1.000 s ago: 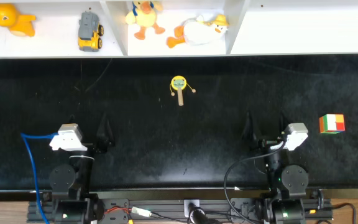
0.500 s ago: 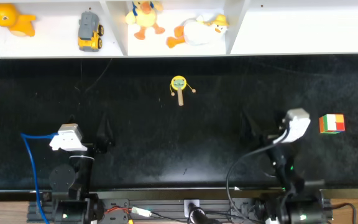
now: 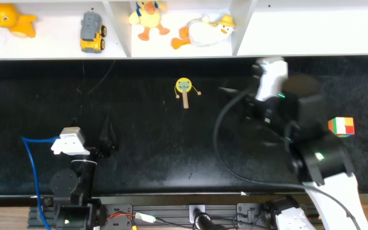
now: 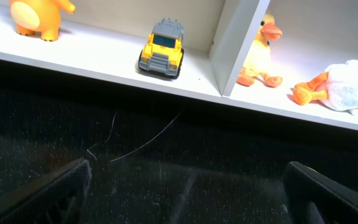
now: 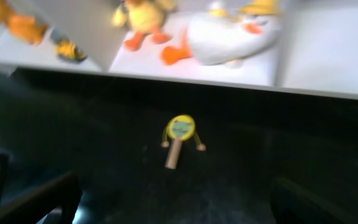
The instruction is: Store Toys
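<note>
Toys-wise, looks about two-thirds done: counts four on the shelf (image 3: 299,32), leaves the rattle (image 3: 184,89) and cube (image 3: 341,126) lying on the counter (image 3: 171,140), with left hand (image 4: 191,193) and right hand (image 5: 176,205) gaping wide, holding nothing.

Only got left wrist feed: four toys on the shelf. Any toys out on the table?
Observer: Yes, a yellow rattle lies in the middle of the table.
Operator: Any more?
Observer: A coloured cube sits far over on the right side.
Operator: Right gripper?
Observer: The right gripper is open and faces the rattle, which shows just ahead between its fingers.
</note>
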